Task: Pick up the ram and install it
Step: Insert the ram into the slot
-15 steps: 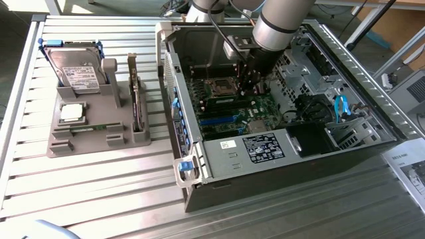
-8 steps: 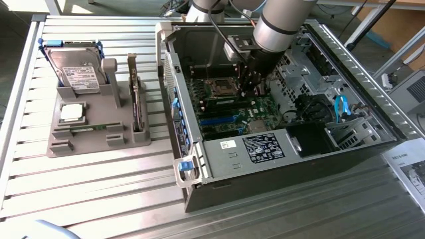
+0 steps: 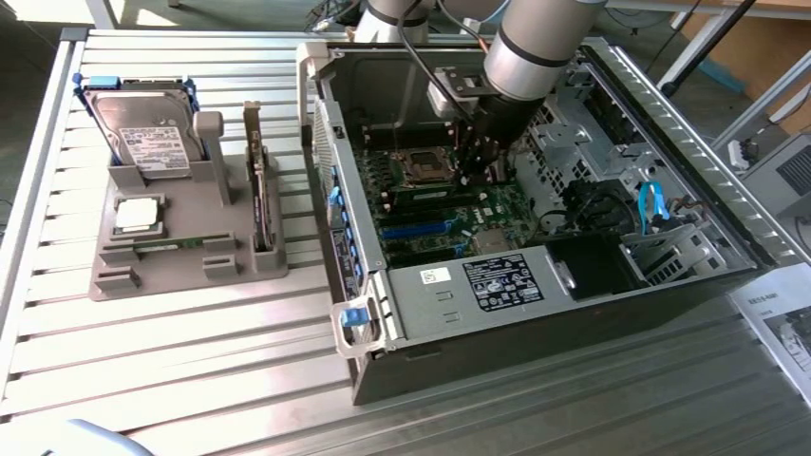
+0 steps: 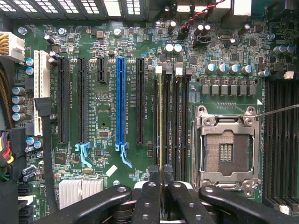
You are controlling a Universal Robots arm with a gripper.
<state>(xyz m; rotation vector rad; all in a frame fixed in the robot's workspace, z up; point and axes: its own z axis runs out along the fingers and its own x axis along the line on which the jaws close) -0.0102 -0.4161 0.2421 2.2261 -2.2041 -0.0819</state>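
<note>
**Over the memory slots (image 4: 180, 121), tool (image 4: 161, 179) grips ram (image 4: 161, 121)**

Ram shows edge-on along one slot; seated or not, cannot tell. Exterior view: tool's end is hidden inside the case (image 3: 571, 332), at three o'clock from the parts stand (image 3: 152, 275).

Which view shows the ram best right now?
Wrist view: the ram is seen edge-on, clamped in the gripper and running along the memory slots. In the exterior view the gripper blocks only part of it.
</note>
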